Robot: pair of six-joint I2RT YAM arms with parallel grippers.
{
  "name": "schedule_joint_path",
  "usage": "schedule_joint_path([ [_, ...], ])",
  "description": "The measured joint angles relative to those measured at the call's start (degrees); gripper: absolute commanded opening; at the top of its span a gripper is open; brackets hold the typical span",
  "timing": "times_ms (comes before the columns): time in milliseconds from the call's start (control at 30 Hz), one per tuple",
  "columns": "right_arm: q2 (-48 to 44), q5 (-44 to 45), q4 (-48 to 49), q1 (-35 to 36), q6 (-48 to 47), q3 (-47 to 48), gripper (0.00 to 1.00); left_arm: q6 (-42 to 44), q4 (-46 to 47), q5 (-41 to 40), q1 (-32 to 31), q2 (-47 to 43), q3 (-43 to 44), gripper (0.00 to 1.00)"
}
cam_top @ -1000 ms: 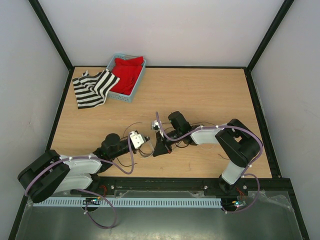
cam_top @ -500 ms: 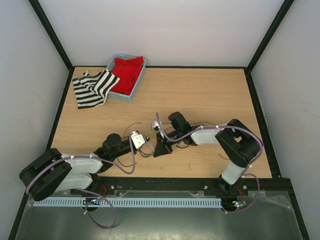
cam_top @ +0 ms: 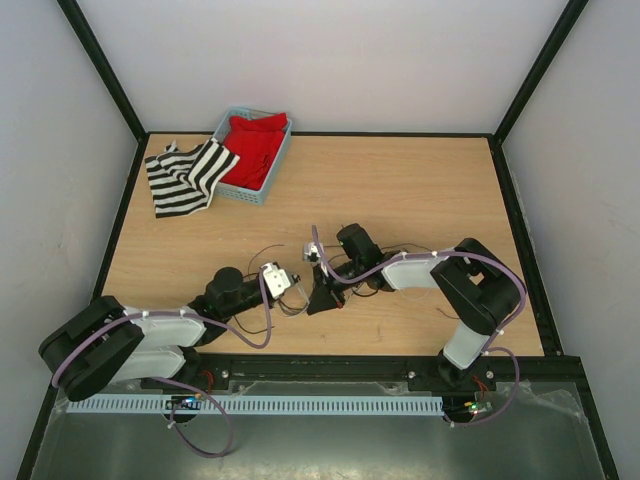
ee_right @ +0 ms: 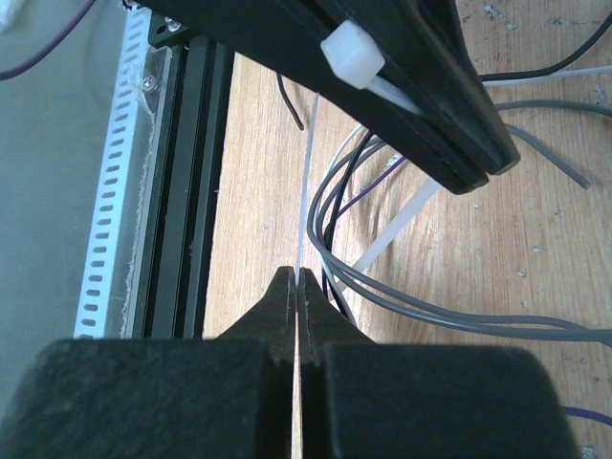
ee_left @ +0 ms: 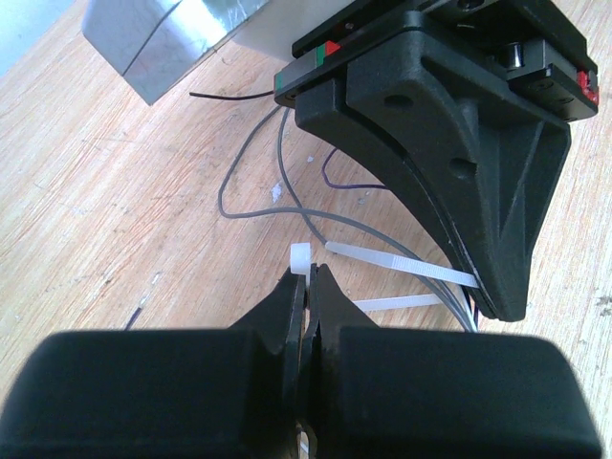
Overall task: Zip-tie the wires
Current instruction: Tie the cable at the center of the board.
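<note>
The wires [ee_left: 283, 187] are thin grey, black and purple strands looping on the wooden table; they also show in the right wrist view [ee_right: 432, 309] and the top view [cam_top: 362, 276]. A white zip tie [ee_left: 387, 261] loops around them. My left gripper [ee_left: 308, 278] is shut on the zip tie's head end [ee_left: 301, 256]. My right gripper [ee_right: 297, 278] is shut on the zip tie's thin tail [ee_right: 308, 182]. The two grippers meet tip to tip at the table's front middle, left [cam_top: 298, 292] and right [cam_top: 319, 302]. The left fingers [ee_right: 411, 76] with the head [ee_right: 352, 52] show in the right wrist view.
A blue basket [cam_top: 274, 170] holding red cloth stands at the back left, with a striped black-and-white cloth [cam_top: 185, 176] beside it. The table's black front rail [ee_right: 186, 191] lies close in front of the bundle. Black frame posts stand at the corners.
The left arm has eased very slightly to the right. Both grippers stay shut on the zip tie.
</note>
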Motion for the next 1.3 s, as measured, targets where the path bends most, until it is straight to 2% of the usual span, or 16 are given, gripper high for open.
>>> schedule_joint_path([
  [1300, 0.7, -0.8, -0.2, 0.0, 0.7, 0.5, 0.00, 4.0, 0.0, -3.3, -2.8, 0.5, 0.5, 0.00],
])
